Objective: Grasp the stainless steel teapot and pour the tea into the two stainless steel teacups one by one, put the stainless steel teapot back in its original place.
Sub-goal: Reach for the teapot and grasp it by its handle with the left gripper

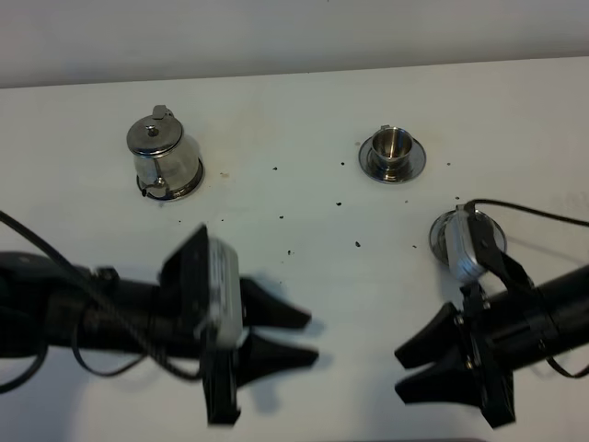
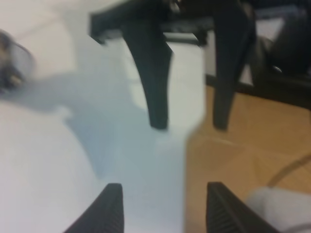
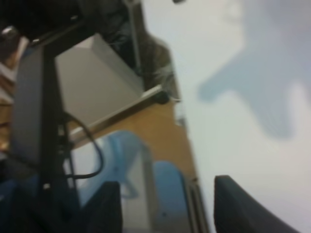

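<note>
The stainless steel teapot (image 1: 164, 157) stands upright at the far left of the white table (image 1: 294, 106), lid on, and sits on its round coaster (image 1: 187, 192), whose rim shows around the base. To the right, at about the same depth, one teacup (image 1: 393, 143) stands upright on its saucer (image 1: 414, 166), well apart from the pot. Nearer and further right lies a second saucer (image 1: 440, 236), only part of its rim showing. The right arm's wrist camera (image 1: 463, 247) covers the rest, so whether a cup is on it I cannot tell. Small dark specks (image 1: 287, 249) are scattered over the table between these things.

Both arms lie low along the near edge, tips pointing at each other across the middle. The left gripper (image 1: 304, 338) has its jaws parted with nothing between them – the left wrist view shows the other gripper, the table and the wooden floor past its fingers (image 2: 109, 208). The right gripper (image 1: 403, 371) is also partly open and empty, well apart from the teapot.
</note>
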You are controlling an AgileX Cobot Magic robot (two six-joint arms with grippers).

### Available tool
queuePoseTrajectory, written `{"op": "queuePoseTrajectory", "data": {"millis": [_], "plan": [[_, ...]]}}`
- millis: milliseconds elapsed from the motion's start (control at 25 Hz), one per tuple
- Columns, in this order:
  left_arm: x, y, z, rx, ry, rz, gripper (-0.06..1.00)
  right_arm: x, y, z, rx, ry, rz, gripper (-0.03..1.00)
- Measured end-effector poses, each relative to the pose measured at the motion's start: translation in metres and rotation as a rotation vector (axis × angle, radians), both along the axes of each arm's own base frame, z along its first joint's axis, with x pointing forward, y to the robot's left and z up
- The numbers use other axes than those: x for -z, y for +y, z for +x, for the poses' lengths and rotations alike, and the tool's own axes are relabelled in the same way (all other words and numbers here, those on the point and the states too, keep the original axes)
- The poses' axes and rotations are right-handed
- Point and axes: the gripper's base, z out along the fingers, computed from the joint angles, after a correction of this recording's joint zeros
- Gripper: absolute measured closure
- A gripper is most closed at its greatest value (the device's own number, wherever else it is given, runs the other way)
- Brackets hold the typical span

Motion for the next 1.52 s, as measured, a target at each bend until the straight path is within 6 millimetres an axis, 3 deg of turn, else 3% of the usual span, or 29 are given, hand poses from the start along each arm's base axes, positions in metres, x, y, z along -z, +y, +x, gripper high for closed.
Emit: {"op": "queuePoseTrajectory", "data": {"millis": [160, 320, 560, 720, 920, 1160, 1320, 1520], "plan": [[-0.035, 0.008, 0.018, -0.189, -0.027, -0.035, 0.52, -0.007, 0.001, 0.019, 0.087, -0.003, -0.039, 0.55], [-0.069, 0.026, 0.032, -0.391, 0.030, -0.053, 0.52, -0.027, 0.003, 0.041, 0.180, -0.041, -0.066, 0.55], [-0.106, 0.047, 0.051, -0.587, 0.177, 0.036, 0.52, -0.080, 0.002, 0.065, 0.325, -0.069, -0.097, 0.56], [-0.128, 0.058, 0.057, -0.674, 0.232, 0.199, 0.52, -0.122, -0.008, 0.063, 0.449, -0.074, -0.185, 0.58], [-0.145, 0.069, 0.073, -0.805, 0.231, 0.334, 0.52, -0.156, -0.031, 0.036, 0.586, -0.073, -0.355, 0.59], [-0.137, 0.063, 0.107, -0.817, 0.281, 0.405, 0.52, -0.181, -0.058, -0.013, 0.703, -0.059, -0.504, 0.59], [-0.122, 0.058, 0.131, -0.806, 0.320, 0.447, 0.52, -0.180, -0.075, -0.048, 0.766, -0.085, -0.583, 0.59], [-0.107, 0.052, 0.152, -0.790, 0.361, 0.482, 0.52, -0.165, -0.093, -0.090, 0.819, -0.143, -0.623, 0.59]]}}
